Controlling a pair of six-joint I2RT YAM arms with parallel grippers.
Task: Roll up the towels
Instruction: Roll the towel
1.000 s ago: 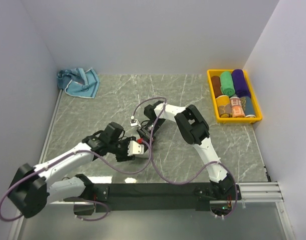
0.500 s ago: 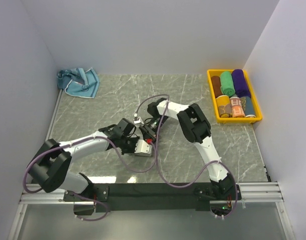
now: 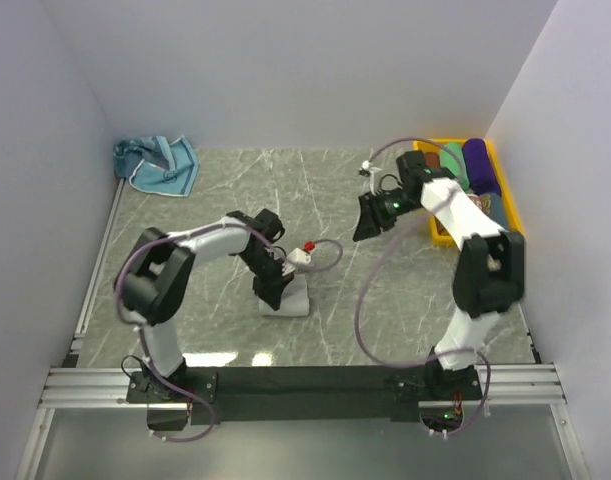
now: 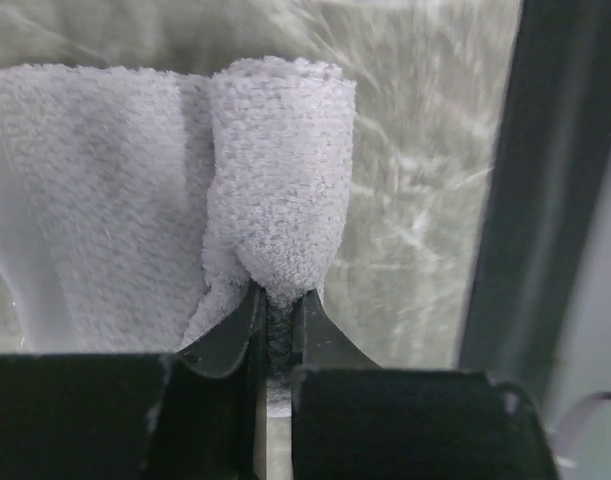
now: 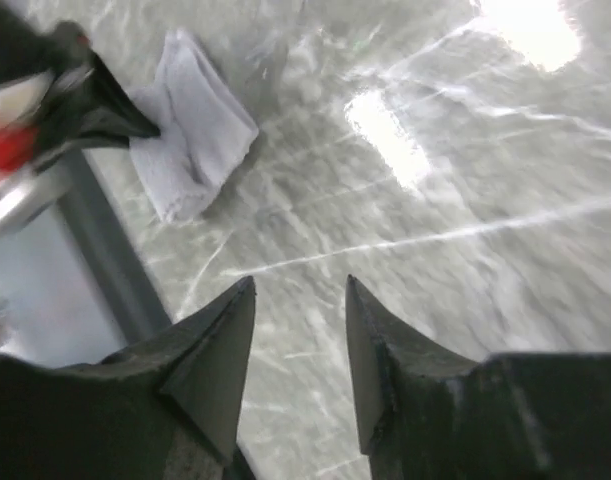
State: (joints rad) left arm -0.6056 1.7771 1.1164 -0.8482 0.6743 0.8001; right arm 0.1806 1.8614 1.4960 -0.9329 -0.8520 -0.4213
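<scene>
A pale grey-white towel lies partly folded on the table's middle, one edge curled into a thick fold. My left gripper is shut on the near end of that fold, the cloth pinched between its jaws. My right gripper hangs open and holds nothing, well to the right of this towel and close to the bin. The right wrist view shows its fingers apart over bare table, with the towel far off. A light blue towel lies crumpled in the back left corner.
A yellow bin at the back right holds several rolled towels, among them green, purple and orange. Walls close in the left, back and right. A metal rail runs along the near edge.
My right gripper let go at the towel, opened and swung right toward the bin. My left arm turned in over the grey-white towel and shut on its folded edge.
</scene>
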